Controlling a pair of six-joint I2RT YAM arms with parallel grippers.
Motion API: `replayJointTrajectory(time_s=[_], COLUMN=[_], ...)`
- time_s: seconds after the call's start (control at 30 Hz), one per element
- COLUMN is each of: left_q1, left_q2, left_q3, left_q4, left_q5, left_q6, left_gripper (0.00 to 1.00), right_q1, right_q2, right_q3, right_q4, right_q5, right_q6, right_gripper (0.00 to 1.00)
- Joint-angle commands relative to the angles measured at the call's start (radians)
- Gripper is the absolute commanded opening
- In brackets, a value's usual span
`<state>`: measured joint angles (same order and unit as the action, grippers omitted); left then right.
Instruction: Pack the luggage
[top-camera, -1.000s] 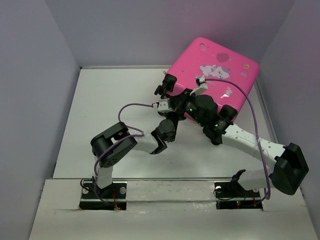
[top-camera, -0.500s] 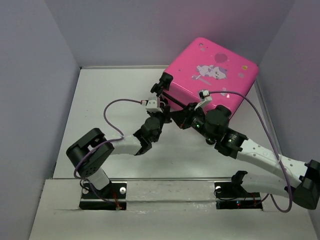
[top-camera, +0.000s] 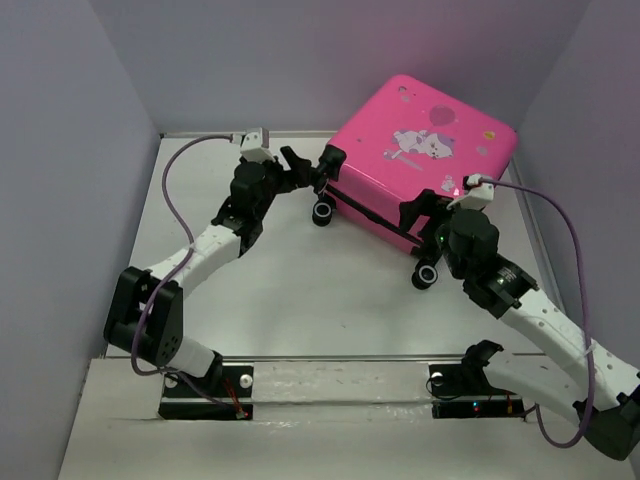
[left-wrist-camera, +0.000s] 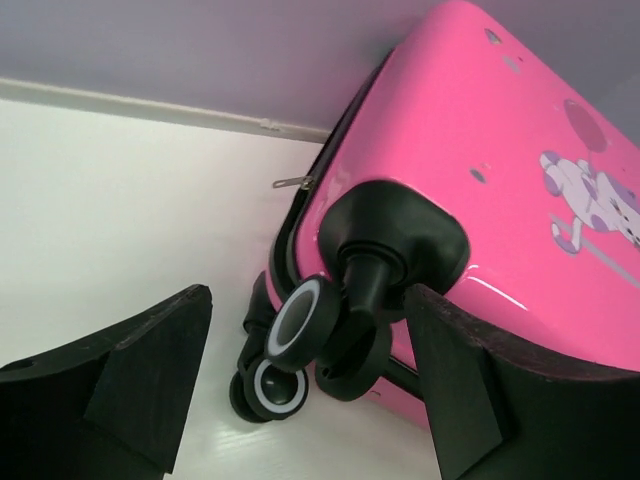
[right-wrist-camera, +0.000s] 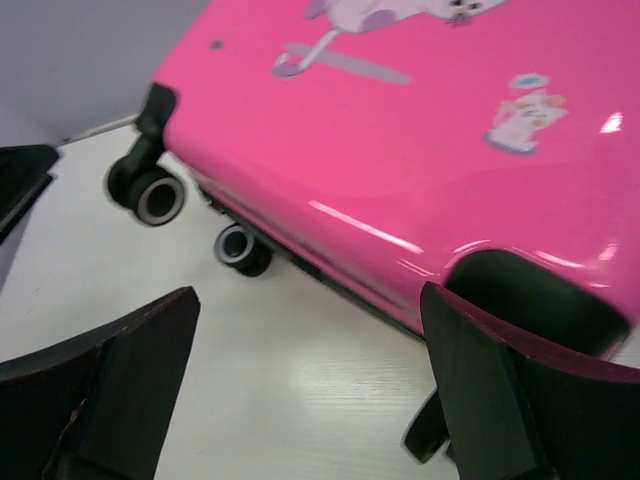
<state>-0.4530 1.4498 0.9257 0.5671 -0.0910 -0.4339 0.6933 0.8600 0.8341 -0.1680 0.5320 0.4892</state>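
White surface (top-camera: 250, 290) spreads out from your two arms, with grey walls around it. Nearest to you, your right claw (top-camera: 418, 216) hangs wide open, with nothing in it. It is just beside the pink luggage (top-camera: 425, 150), close to the black wheel (top-camera: 426, 276) at its near right corner. In the right wrist view the shiny pink shell sits between the two fingers, but they are not squeezing it.

A bit farther off, your left claw (top-camera: 303, 168) is wide open too. It holds nothing. It points at the other wheel corner, and in the left wrist view a wheel (left-wrist-camera: 303, 325) sits right between the fingers without touching them.

The luggage lies in the far right corner, up against the walls, cat picture up, wheels toward you. Its two halves look shut together. A little zipper tab (left-wrist-camera: 290, 182) sticks out at the side, but you cannot tell if the zipper runs all the way around.

No clothes or toys show in any view, so I think the filling part is done. What may be left is checking the zipper.
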Motion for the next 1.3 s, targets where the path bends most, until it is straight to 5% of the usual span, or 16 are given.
replayJointTrajectory(time_s=[0.0, 0.2, 0.5, 0.8, 1.0, 1.07, 1.1, 1.27], left_q1=[0.008, 0.008, 0.0, -0.003, -0.006, -0.01, -0.012, -0.026], left_q2=[0.056, 0.257, 0.251, 0.343, 0.395, 0.417, 0.423, 0.394], left_q3=[0.172, 0.482, 0.444, 0.532, 0.601, 0.608, 0.605, 0.486], left_q4=[-0.068, -0.386, -0.464, -0.53, -0.564, -0.566, -0.566, -0.468], left_q5=[0.241, 0.359, 0.363, 0.396, 0.412, 0.393, 0.38, 0.359], left_q6=[0.108, 0.279, 0.333, 0.373, 0.383, 0.382, 0.373, 0.288], left_gripper=[0.9, 0.88, 0.76, 0.6, 0.47, 0.3, 0.09, 0.06], right_q1=[-0.178, -0.374, -0.632, -0.745, -0.859, -0.879, -0.879, -0.879], right_q2=[0.016, 0.036, 0.068, 0.114, 0.2, 0.237, 0.278, 0.433], right_q3=[0.014, -0.015, -0.047, -0.053, -0.038, -0.004, 0.009, 0.112], right_q4=[-0.022, 0.002, 0.039, 0.07, 0.105, 0.119, 0.128, 0.156], right_q5=[-0.101, -0.252, -0.42, -0.497, -0.582, -0.608, -0.645, -0.874], right_q6=[-0.031, -0.011, 0.012, 0.028, 0.041, 0.048, 0.051, 0.054], right_gripper=[0.98, 0.99, 1.0, 1.0, 1.0, 1.0, 1.0, 1.0])
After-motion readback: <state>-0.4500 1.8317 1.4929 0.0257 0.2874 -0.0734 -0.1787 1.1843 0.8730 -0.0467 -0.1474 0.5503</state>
